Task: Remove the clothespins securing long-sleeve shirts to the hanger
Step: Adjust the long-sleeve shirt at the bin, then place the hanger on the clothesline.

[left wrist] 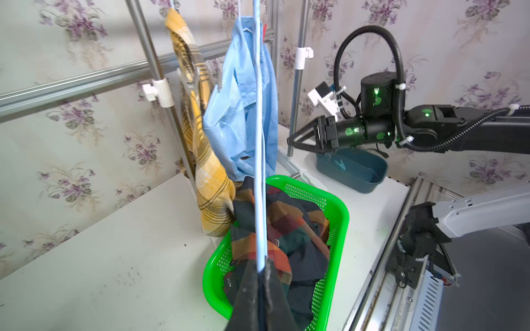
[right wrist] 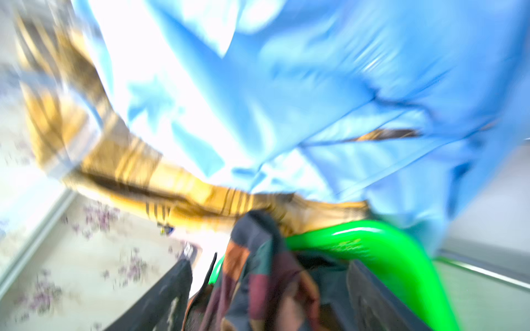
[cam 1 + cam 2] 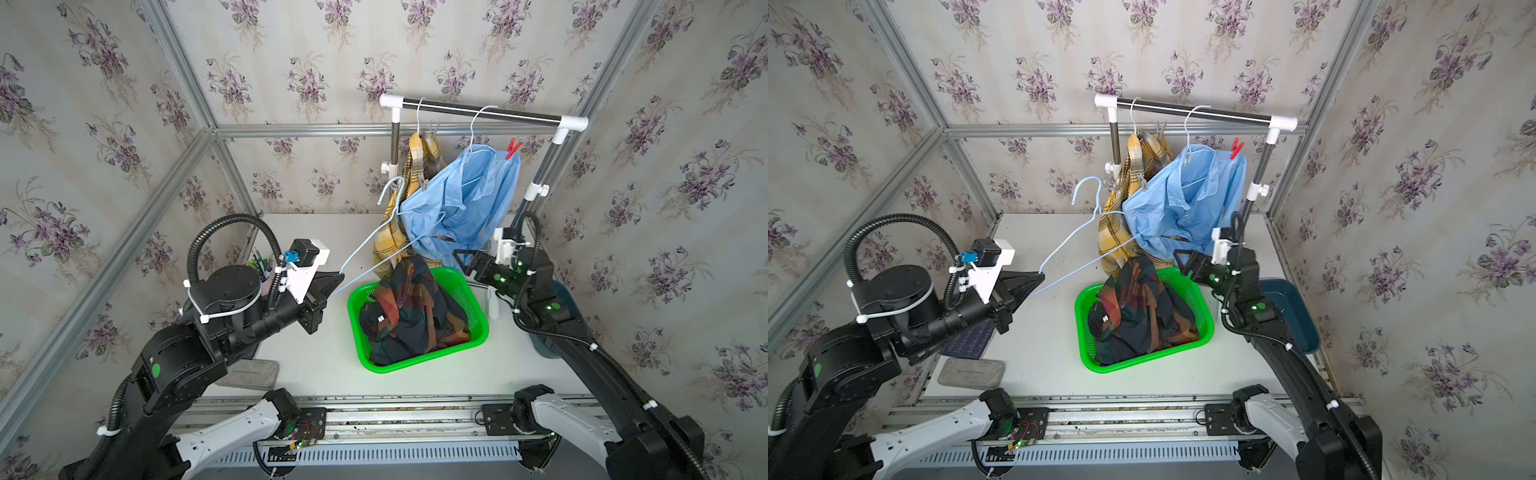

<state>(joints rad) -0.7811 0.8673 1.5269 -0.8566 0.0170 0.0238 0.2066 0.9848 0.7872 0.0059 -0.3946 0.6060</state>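
An empty light-blue hanger [image 3: 365, 245] is clamped in the left gripper [image 3: 340, 276], clear of the rail [image 3: 478, 110]. The right gripper [image 3: 460, 257] is released, jaws spread over the dark check shirt [image 3: 415, 316], which is heaped in the green basket [image 3: 419, 365]. A red clothespin [image 3: 513, 148] is seen on the blue shirt [image 3: 469, 195] and a grey clothespin [image 3: 424, 183] on the plaid shirt [image 3: 422, 151]. Both shirts are hung from the rail.

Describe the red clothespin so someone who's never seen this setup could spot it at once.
Find the clothes rail at the back of the table; the light blue shirt hangs from it. The red clothespin stands on that shirt's top edge, beside the rail's right post. It's the only red one: the clips on the yellow plaid shirt are pale grey.
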